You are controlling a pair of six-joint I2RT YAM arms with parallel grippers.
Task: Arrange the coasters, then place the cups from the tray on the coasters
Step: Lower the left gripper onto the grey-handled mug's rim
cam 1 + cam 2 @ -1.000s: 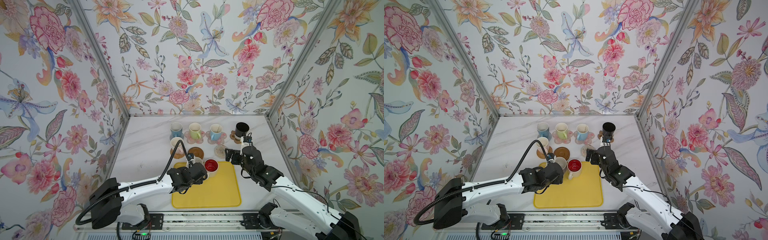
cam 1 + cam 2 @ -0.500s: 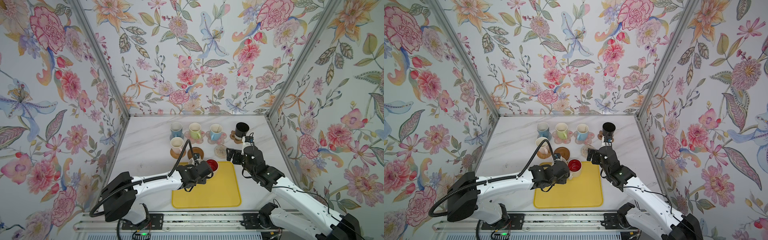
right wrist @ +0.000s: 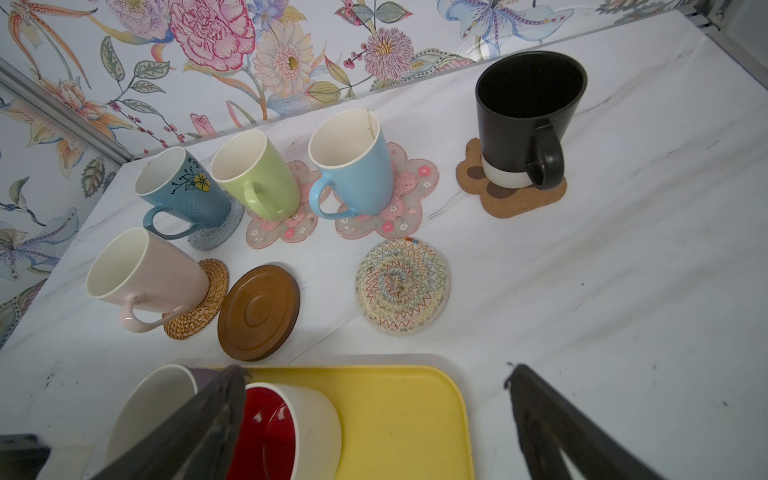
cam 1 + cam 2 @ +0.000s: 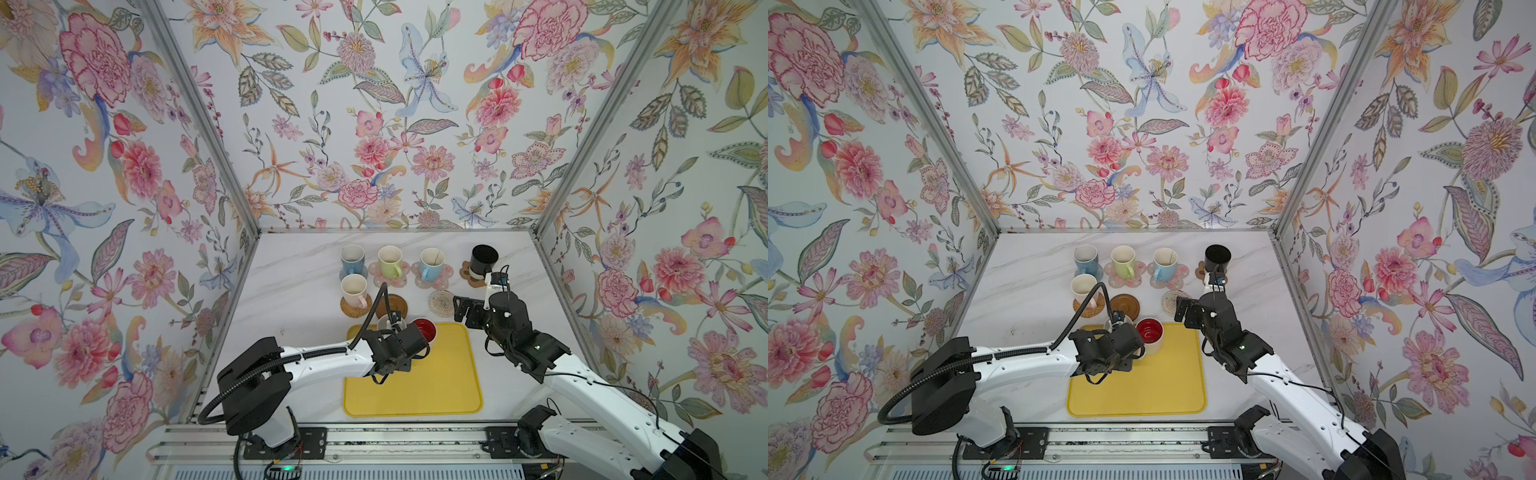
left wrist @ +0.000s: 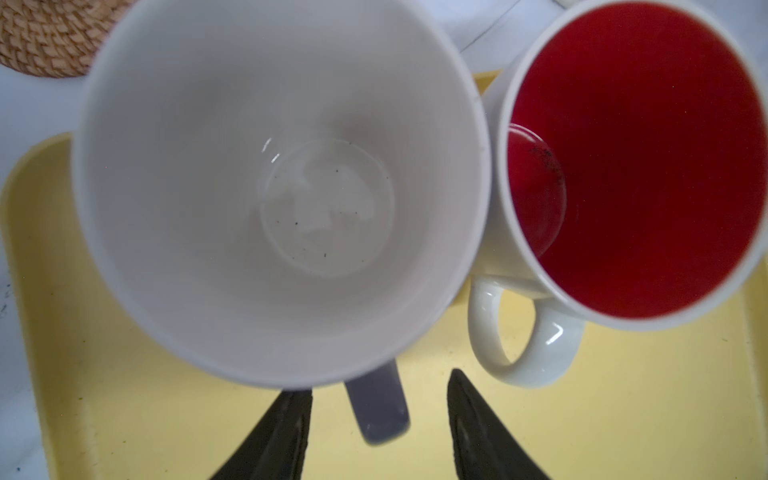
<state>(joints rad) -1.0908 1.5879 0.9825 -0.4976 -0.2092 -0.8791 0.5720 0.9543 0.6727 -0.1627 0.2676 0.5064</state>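
Okay, status. Left gripper [image 5: 382, 380] is low over the far left corner of the yellow tray [image 5: 623, 415]. Fingers [image 5: 274, 436] sit partway apart, one on each side of the lilac mug's handle [image 5: 378, 411]. There's a gap on both sides, so nothing is gripped.

The lilac mug [image 5: 282, 187] stands upright on the tray, white inside. The red-inside mug [image 5: 636, 158] is just beside it, also on the tray. I can't tell if their rims touch.

Right gripper [image 3: 374, 368] hangs above the marble table [image 3: 623, 270] by the tray's far right corner, fingers spread wide and empty.

Five mugs sit on coasters:
- dark blue mug [image 3: 183, 193] on the grey-blue knit coaster [image 3: 220, 232]
- green mug [image 3: 255, 178] and light blue mug [image 3: 351, 166], each on a pink flower coaster
- black mug [image 3: 528, 116] on the paw coaster [image 3: 511, 199]
- pink mug [image 3: 145, 270] on the rattan coaster [image 3: 208, 299]

The wooden disc [image 3: 258, 311] and spiral coaster [image 3: 402, 286] are bare.
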